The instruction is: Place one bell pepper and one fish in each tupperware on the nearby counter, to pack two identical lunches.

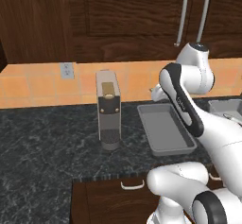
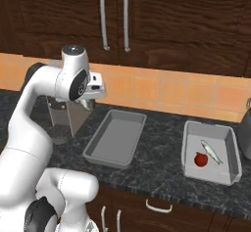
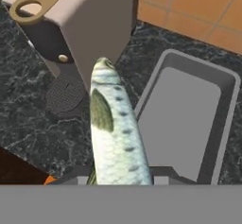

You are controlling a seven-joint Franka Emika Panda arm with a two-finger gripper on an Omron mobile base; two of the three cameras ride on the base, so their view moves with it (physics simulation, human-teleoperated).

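Your gripper (image 3: 120, 178) is closed on a fish (image 3: 116, 133), held high above the counter (image 1: 42, 138). The empty tupperware (image 3: 189, 119) lies below and to the right in the hand view; align the fish's long axis with the tray's.

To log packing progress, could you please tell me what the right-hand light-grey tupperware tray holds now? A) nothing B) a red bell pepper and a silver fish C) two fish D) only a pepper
B: in the right base view, the right-hand light-grey tupperware tray holds a red bell pepper beside a silver fish.
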